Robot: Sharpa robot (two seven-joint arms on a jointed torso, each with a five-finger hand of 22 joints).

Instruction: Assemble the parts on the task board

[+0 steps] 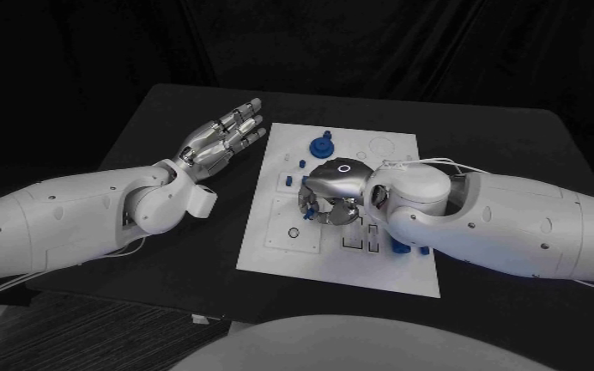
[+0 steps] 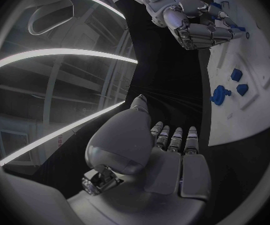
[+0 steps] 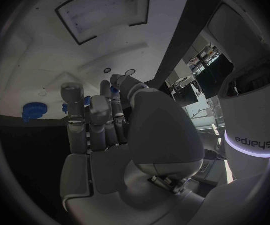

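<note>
The white task board point(image 1: 285, 246) lies in the middle of the black table. My right hand point(image 1: 330, 192) hangs over the board's centre with its fingers curled down, and it pinches a small blue part point(image 1: 307, 209) at the fingertips; the same part point(image 3: 114, 90) shows blue between thumb and finger. A blue gear-like part point(image 1: 322, 143) stands near the board's far edge, with small blue parts point(image 1: 301, 163) close by. My left hand point(image 1: 224, 142) floats flat and empty left of the board, fingers straight and apart. From its wrist I see the gear part point(image 2: 219, 94) and my right hand point(image 2: 194, 27).
More blue pieces point(image 1: 398, 248) peek out under my right forearm near the board's right side. Bare black table point(image 1: 173, 113) lies under and behind my left hand. The table's front edge runs just beyond the board's near side.
</note>
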